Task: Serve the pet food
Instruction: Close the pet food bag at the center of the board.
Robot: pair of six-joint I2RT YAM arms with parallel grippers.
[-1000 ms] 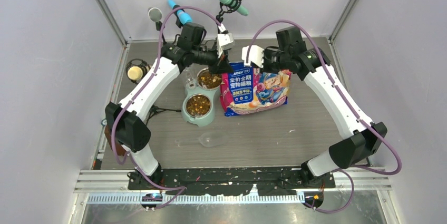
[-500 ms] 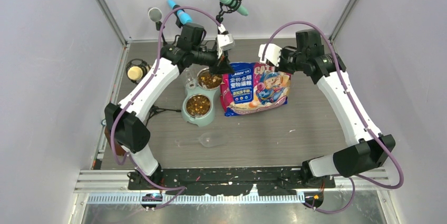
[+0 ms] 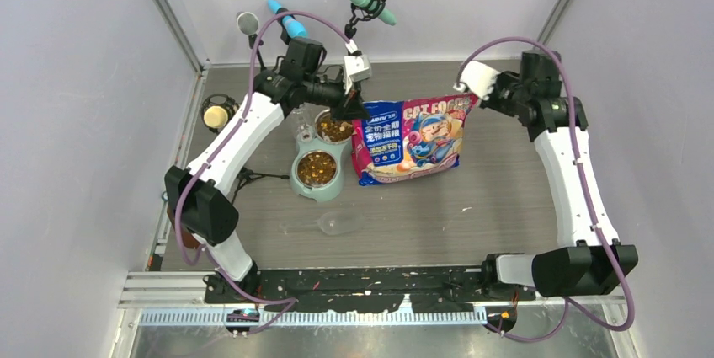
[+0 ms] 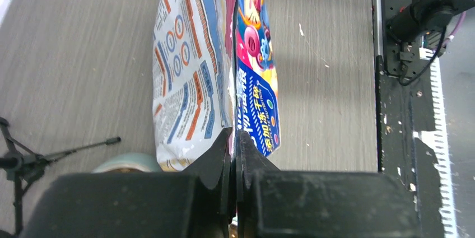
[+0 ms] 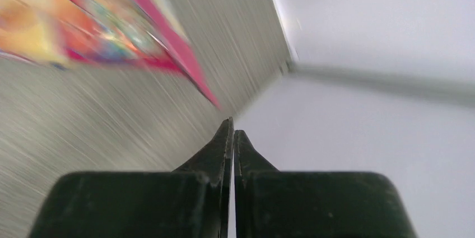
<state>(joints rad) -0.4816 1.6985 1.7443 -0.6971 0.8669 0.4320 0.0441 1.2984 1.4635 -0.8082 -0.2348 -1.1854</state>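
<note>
The glossy pink, white and blue bag [image 3: 410, 139] stands on the table, its upper edge spread out flat. My left gripper [image 3: 349, 110] is shut on the bag's top left corner; in the left wrist view the bag [image 4: 196, 64] hangs down from the pinched left gripper [image 4: 234, 133]. Brown pet food [image 3: 317, 168] fills both bowls of the mint-green feeder [image 3: 297, 181] left of the bag. My right gripper [image 3: 466, 97] hovers by the bag's top right corner. In the right wrist view that gripper [image 5: 233, 125] is shut on nothing, with the blurred bag [image 5: 84, 25] off to its upper left.
A clear scoop [image 3: 337, 223] lies on the table in front of the feeder. Microphones on stands [image 3: 370, 0] crowd the back edge behind the left arm. A round yellow object [image 3: 217, 115] sits at the far left. Grey walls close in on three sides.
My right arm has swung right and back, off the bag's top edge. The bag's top has spread out to the right. The left gripper keeps its hold in place.
</note>
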